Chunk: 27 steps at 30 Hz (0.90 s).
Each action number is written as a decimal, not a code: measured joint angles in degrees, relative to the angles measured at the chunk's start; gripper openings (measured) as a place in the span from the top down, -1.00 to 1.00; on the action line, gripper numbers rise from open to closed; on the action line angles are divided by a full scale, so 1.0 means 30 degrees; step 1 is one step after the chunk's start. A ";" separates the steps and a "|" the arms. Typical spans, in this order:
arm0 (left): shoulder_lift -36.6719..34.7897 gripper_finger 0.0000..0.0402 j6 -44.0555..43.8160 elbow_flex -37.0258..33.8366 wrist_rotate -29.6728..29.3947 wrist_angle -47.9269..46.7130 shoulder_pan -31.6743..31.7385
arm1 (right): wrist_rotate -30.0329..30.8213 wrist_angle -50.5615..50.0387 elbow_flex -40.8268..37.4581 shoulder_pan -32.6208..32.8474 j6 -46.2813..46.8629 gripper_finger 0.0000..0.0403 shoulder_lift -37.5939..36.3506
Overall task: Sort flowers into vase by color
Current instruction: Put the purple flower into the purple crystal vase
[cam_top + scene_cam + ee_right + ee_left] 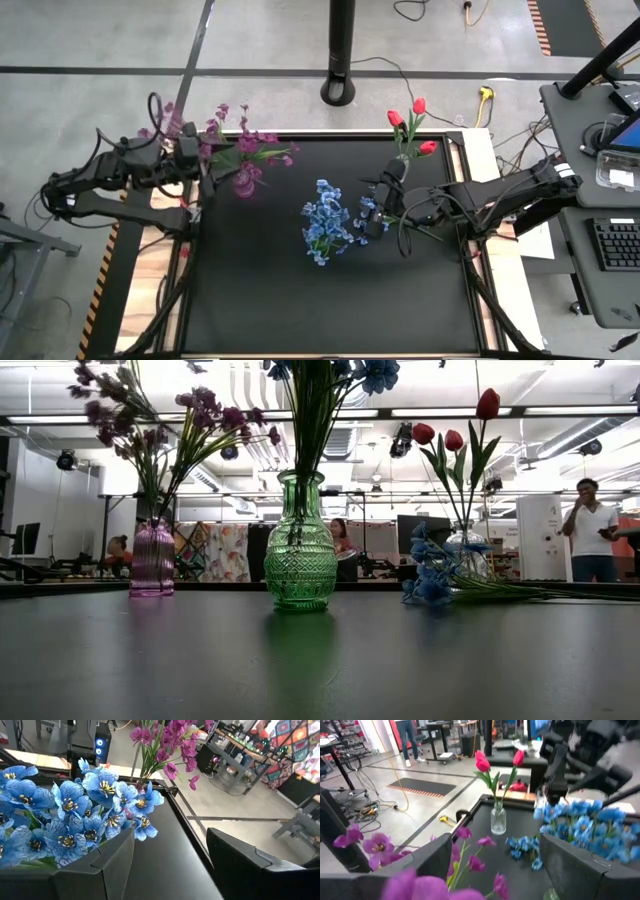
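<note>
Purple flowers [240, 140] stand in a pink-purple vase [152, 560] at the table's far left. Blue flowers [325, 222] stand in a green vase [300, 545] at the middle. Red tulips [410, 120] stand in a clear vase [498, 820] at the far right. One loose blue flower [430, 582] lies flat on the table beside the clear vase, its stem pointing right. My left gripper [200, 165] hovers open beside the purple blossoms [470, 862]. My right gripper [372, 212] hovers open just right of the blue bunch [75, 815], with nothing between its fingers.
The black table top [330, 300] has free room across its near half. A black pole base [340, 90] stands beyond the far edge. A desk with a keyboard [615, 245] is at the right. A person [592, 530] stands in the room behind.
</note>
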 joint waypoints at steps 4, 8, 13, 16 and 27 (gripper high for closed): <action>0.0292 -0.40 -0.0666 0.0710 0.0037 0.0094 0.0006 | 0.0007 0.0136 0.0466 0.0000 -0.0395 -0.20 0.0000; 0.0772 -0.40 -0.0394 0.1646 0.0047 0.0065 0.0000 | 0.0000 0.0072 0.1099 0.0000 -0.1148 -0.20 0.0000; 0.1710 -0.40 -0.0085 0.3099 0.0059 0.0029 0.0007 | -0.0006 0.0102 0.1793 0.0000 -0.1429 -0.20 -0.0016; 0.2441 -0.40 -0.0045 0.4329 0.0498 -0.0070 0.0004 | -0.0029 0.0092 0.2238 0.0022 -0.2240 -0.20 -0.0015; 0.6386 -0.40 0.1095 0.8376 0.1735 -0.0034 0.0000 | -0.5106 0.3471 0.3620 -0.2017 -0.4884 -0.23 0.0076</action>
